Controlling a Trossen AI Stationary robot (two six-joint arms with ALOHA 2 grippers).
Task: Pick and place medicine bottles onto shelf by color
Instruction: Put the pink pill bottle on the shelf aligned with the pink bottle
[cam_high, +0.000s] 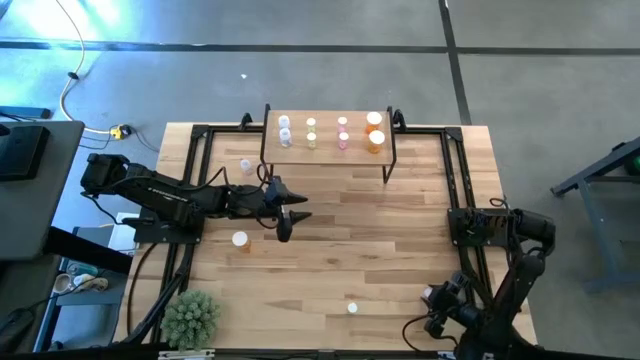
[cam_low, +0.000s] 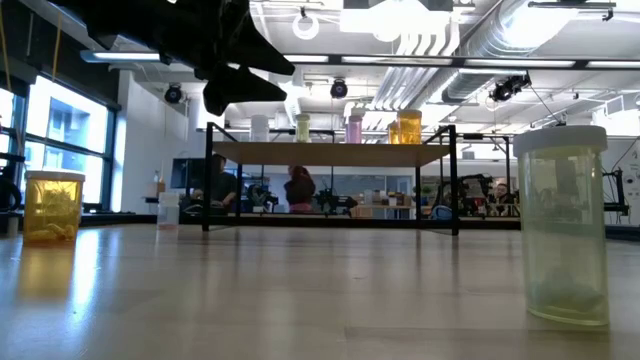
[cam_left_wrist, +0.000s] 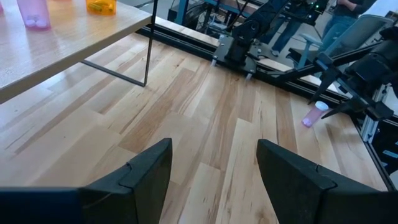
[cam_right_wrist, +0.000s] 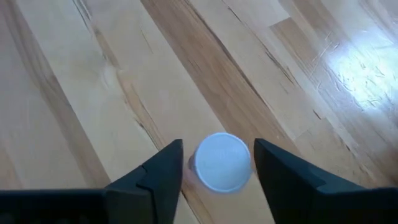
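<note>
Left gripper (cam_high: 290, 222): it hangs over the middle-left part of the table (cam_high: 400, 250), in front of the shelf; its two fingers (cam_left_wrist: 143, 177) stand apart and nothing is between them.
Right gripper (cam_right_wrist: 217, 165): it is low at the near right corner of the table, fingers spread, at a white-capped bottle (cam_right_wrist: 221, 162) — the cap lies between the fingertips, but whether they touch it I cannot tell.
Shelf (cam_high: 328, 150): it stands at the far edge of the table, a light wood top on thin black legs.
Bottles on the shelf: two bluish-clear ones (cam_high: 285, 131) at its left end, then two pale yellow ones (cam_high: 311, 132), two pink ones (cam_high: 342, 132), and two larger orange ones (cam_high: 375, 130) at its right end.
Bottles on the table: an orange one (cam_high: 240, 240) near the left gripper; a small one (cam_high: 246, 166) just left of the shelf; a pale yellow one (cam_high: 352, 309) near the front edge; a pink one (cam_left_wrist: 313, 114) at the right gripper.
Other thing: a small green plant (cam_high: 190, 318) at the near left corner.
</note>
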